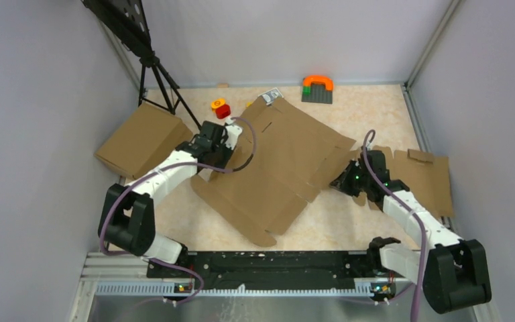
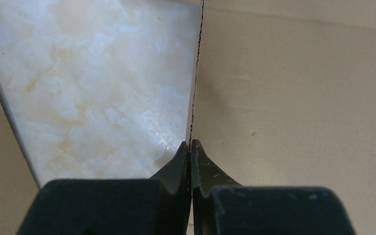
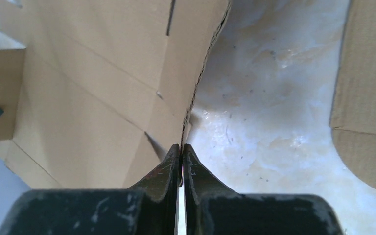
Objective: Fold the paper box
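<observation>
The paper box [image 1: 278,164] is a wide brown die-cut cardboard sheet, spread open across the middle of the table. My left gripper [image 1: 209,149] pinches its left edge; in the left wrist view the gripper [image 2: 191,145] is shut on the sheet's thin edge [image 2: 194,88]. At the sheet's right corner, my right gripper [image 1: 346,180] has hold of it. The right wrist view shows that gripper [image 3: 181,148] shut on the corrugated edge [image 3: 196,93], with the sheet's panels [image 3: 93,88] stretching away to the left.
A shallow brown box [image 1: 142,138] lies at the left beside a black tripod [image 1: 155,70]. A smaller notched cardboard blank [image 1: 426,178] lies at the right. At the back stand a red and yellow button [image 1: 220,106] and an orange and grey block [image 1: 317,88].
</observation>
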`<state>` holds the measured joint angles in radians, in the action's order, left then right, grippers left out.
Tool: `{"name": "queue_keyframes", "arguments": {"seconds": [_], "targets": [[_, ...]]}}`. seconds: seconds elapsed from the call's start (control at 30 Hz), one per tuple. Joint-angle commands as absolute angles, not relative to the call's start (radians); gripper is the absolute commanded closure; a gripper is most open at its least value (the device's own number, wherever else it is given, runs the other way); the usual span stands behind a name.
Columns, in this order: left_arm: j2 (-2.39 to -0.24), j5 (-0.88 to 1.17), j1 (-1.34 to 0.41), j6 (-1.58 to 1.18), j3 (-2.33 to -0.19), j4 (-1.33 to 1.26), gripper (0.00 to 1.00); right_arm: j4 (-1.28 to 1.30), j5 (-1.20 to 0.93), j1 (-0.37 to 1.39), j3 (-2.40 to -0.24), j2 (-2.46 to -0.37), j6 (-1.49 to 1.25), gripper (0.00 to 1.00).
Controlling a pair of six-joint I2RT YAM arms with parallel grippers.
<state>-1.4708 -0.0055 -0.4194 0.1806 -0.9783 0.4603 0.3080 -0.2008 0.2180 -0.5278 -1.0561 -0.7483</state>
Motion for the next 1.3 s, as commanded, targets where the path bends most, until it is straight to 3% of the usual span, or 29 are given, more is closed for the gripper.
{"name": "queue_keyframes", "arguments": {"seconds": [0.0, 0.3, 0.47, 0.63, 0.93, 1.2, 1.27], "targets": [[-1.424, 0.286, -0.342, 0.067, -1.041, 0.389, 1.0, 0.315, -0.338, 0.219, -0.497, -0.97, -0.726, 1.0], [-1.439, 0.492, -0.224, -0.024, -1.109, 0.374, 1.0, 0.386, -0.312, 0.349, -0.476, -0.893, -0.741, 1.0], [-1.471, 0.481, -0.209, 0.025, -1.185, 0.443, 1.0, 0.445, -0.243, 0.35, -0.524, -0.897, -0.711, 1.0], [-1.507, 0.482, -0.178, 0.035, -1.274, 0.508, 1.0, 0.383, -0.398, 0.357, -0.506, -0.918, -0.763, 1.0], [-1.632, 0.608, -0.113, -0.054, -1.456, 0.586, 0.99, 0.319, -0.481, 0.453, -0.46, -0.873, -0.874, 1.0], [-1.681, 0.617, -0.101, -0.041, -1.461, 0.591, 1.0, 0.352, -0.449, 0.499, -0.367, -0.795, -0.893, 0.84], [-1.684, 0.621, -0.101, -0.031, -1.458, 0.595, 1.0, 0.363, -0.449, 0.499, -0.331, -0.779, -0.888, 0.7]]}}
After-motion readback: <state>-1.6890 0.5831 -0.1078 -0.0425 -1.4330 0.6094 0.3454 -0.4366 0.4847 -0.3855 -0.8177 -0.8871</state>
